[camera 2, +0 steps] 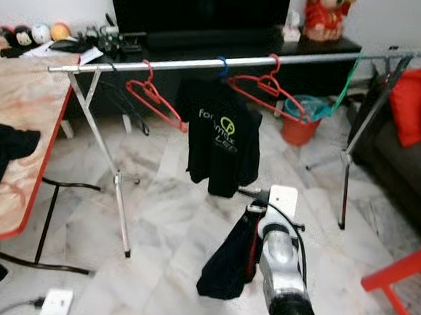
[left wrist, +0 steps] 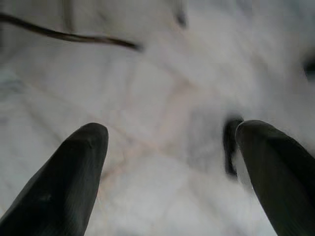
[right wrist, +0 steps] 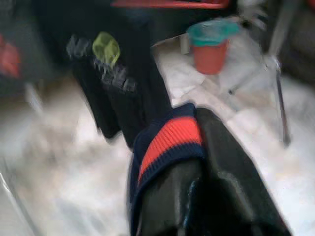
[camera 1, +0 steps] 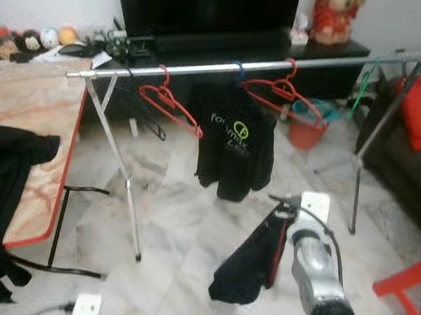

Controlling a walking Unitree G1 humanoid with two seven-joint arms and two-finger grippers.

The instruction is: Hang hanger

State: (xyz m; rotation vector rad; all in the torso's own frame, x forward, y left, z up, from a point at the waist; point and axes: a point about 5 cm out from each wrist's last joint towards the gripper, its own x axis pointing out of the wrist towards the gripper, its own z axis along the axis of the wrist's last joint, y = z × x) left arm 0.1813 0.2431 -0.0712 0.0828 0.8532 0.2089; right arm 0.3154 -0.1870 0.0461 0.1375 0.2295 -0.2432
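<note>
Garment in my right hand, rail ahead

My right hand (camera 2: 253, 213) is clamped on a dark garment (camera 2: 225, 264) with a red-striped collar (right wrist: 167, 140); it droops over the marble floor (camera 1: 182, 235). Whether a hanger is inside it, I cannot tell. Beyond it stands the rail (camera 1: 254, 66), carrying two red hangers (camera 1: 172, 102) and a black shirt (camera 1: 235, 141) between them. An orange bucket (camera 1: 308, 125) stands behind the rail. My left hand (left wrist: 167, 172) hangs with fingers (left wrist: 64, 182) apart above the floor. More black cloth (camera 1: 4, 185) lies over the worktop (camera 1: 33, 100) on my left.
</note>
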